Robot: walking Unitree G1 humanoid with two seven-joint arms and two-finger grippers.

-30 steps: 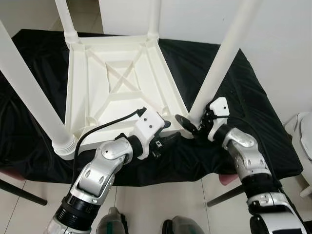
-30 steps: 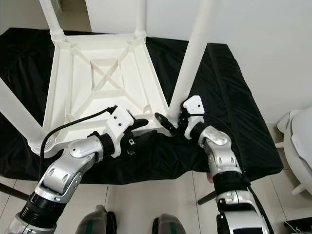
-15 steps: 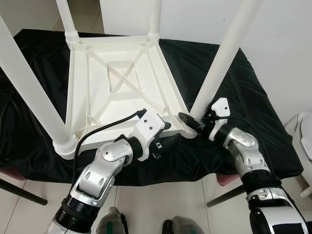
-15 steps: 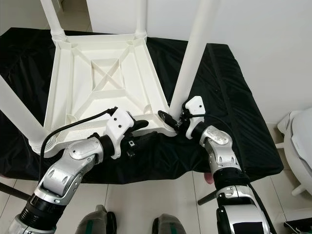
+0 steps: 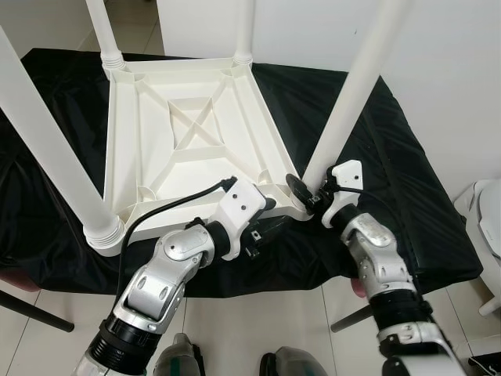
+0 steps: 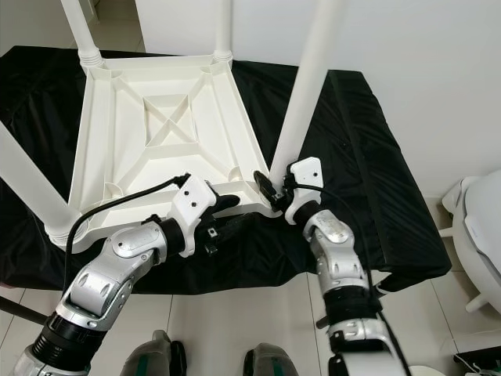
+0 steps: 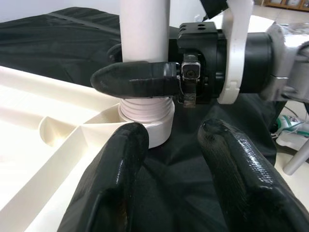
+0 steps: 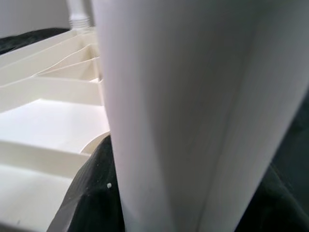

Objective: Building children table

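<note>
The white children's table [image 5: 188, 149] lies upside down on the black cloth [image 5: 376, 164] over the counter, underside ribs facing up, with legs standing from its corners. The one that matters is the near right leg [image 5: 344, 110]: its long axis runs up from the corner socket [image 7: 147, 121], leaning a little away from the tabletop toward my right. My right pincer [image 5: 308, 193] is closed around this leg just above the threaded collar, one black finger [image 7: 137, 79] crossing the front of the tube; the right wrist view has the white tube pressed close between the fingers, so I judge the grip firm. So the leg sits inside that pincer, axis roughly square to the fingers, and any seating or twisting move turns about that axis down into the socket. My left pincer [image 5: 262, 227] is spread wide, holding nothing, hovering low over the cloth just beside the table's near edge and pointing at the same corner; its two fingertips [image 7: 120, 159] frame the socket from the front. The right arm is on the leg; the left is near enough to brace the corner. Risk as I judge it: a tilted leg binding in the collar.
</note>
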